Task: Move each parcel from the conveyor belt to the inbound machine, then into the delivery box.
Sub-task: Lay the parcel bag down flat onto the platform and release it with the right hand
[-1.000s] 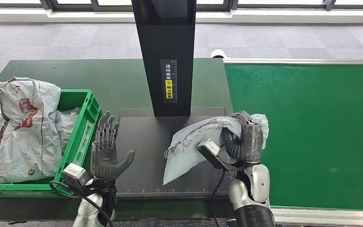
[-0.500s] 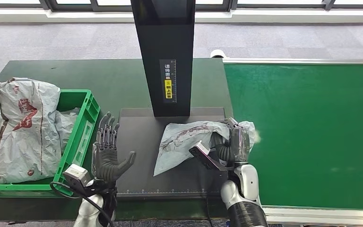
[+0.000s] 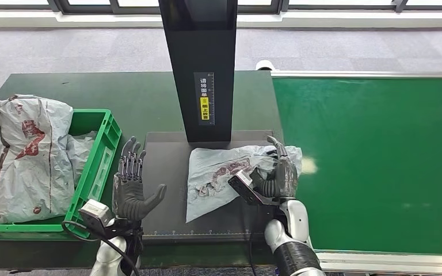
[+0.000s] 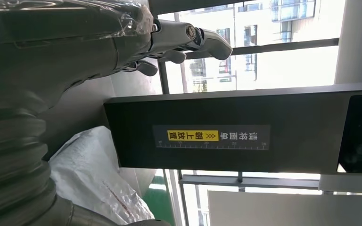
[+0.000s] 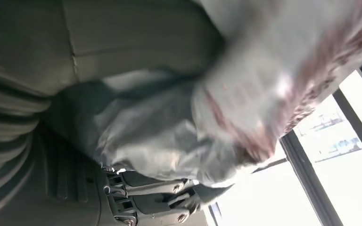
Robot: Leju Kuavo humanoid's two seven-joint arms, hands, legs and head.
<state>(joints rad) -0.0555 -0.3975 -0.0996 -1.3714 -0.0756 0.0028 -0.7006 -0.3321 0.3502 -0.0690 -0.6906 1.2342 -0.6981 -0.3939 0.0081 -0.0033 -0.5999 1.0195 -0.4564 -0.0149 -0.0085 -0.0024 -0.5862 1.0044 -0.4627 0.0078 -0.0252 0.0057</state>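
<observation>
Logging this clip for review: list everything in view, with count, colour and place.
parcel: one, grey with red print, on the dark platform, held at its right end
platform: one, black, at the foot of the column
column: one, black with a yellow label, behind the platform
crate: one, green, left of the platform
bagged parcels: several, grey, in the crate
conveyor belt: one, green, on the right
left hand: open, raised beside the crate
right hand: grips the parcel
</observation>
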